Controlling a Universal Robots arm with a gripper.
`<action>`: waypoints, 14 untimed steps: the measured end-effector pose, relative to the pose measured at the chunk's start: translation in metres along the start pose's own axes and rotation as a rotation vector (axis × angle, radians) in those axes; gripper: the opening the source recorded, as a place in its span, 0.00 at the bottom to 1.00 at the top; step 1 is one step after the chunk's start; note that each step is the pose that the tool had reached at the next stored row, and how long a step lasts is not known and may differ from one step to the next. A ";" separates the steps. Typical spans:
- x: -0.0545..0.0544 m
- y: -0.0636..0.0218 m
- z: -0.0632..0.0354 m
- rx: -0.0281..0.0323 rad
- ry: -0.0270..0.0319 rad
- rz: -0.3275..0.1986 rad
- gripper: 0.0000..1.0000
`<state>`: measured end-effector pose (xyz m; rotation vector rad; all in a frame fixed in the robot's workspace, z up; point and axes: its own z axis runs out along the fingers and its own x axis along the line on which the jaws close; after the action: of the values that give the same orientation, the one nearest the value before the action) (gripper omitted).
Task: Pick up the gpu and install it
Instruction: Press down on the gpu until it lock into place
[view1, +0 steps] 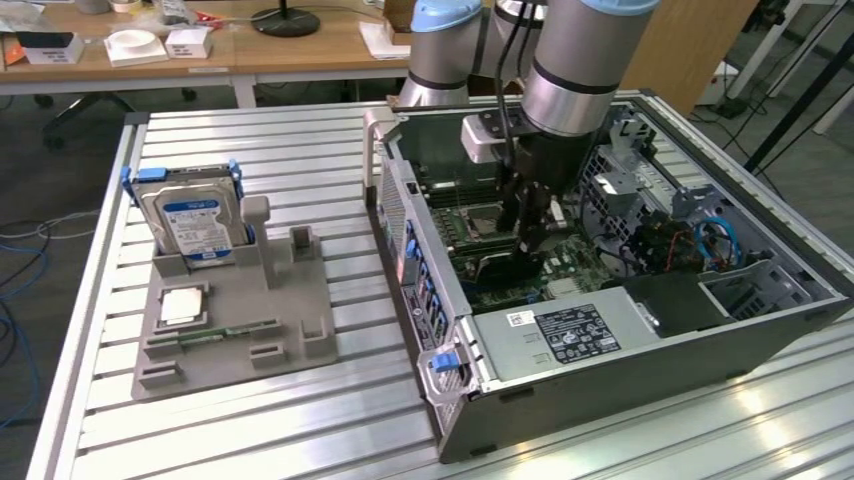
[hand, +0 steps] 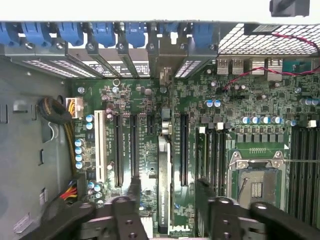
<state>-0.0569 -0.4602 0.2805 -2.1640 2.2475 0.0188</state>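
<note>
The gripper hangs inside the computer case, jaws apart and empty. The gpu stands edge-on in a motherboard slot, directly between the 2 fingers.

Exterior view: looks down from high up at the open grey metal computer case on the silver slatted metal table. It stands back, so the table beside the case and the wooden desks behind the case fit in too.
Wrist view: looks straight down into the case from close above, at the green flat motherboard.
Both views share: the motherboard inside the case, with the row of blue plastic clips along the case wall.
</note>
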 end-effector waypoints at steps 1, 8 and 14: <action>0.000 0.0000 0.0000 0.0000 -0.0006 0.000 0.49; 0.000 0.0000 0.0000 -0.0002 -0.0051 0.000 0.25; 0.001 0.0000 0.0000 -0.0003 -0.0087 0.000 0.11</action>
<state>-0.0569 -0.4608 0.2804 -2.1598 2.2430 0.0285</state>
